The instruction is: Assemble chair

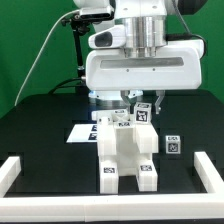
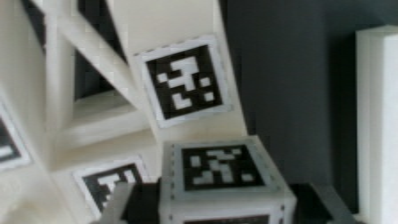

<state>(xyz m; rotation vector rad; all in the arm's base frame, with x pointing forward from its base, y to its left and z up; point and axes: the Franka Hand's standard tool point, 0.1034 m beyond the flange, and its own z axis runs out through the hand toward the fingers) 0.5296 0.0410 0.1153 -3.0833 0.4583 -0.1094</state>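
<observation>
— Noting the largest first: the white arm (image 1: 135, 60) hangs over the back of the black table (image 1: 40, 120), which has a white rail (image 1: 14, 172) round its edge. Where's the chair (image 1: 124, 150)?
— The main piece stands mid-table, toward the front, with two tagged feet on the surface. More tagged white parts crowd behind it, right under the arm.
— And the flat marker board (image 1: 80, 134)?
— It lies on the exterior view's left of the chair, just beside it. A small cube (image 1: 173, 145) sits apart on the exterior view's right.
— Gripper (image 1: 128, 102)?
— It's down among those rear parts. The wrist view shows a tagged bar (image 2: 178, 85) and a tagged block (image 2: 217, 170) close under the camera. The fingers are clamped on something.
</observation>
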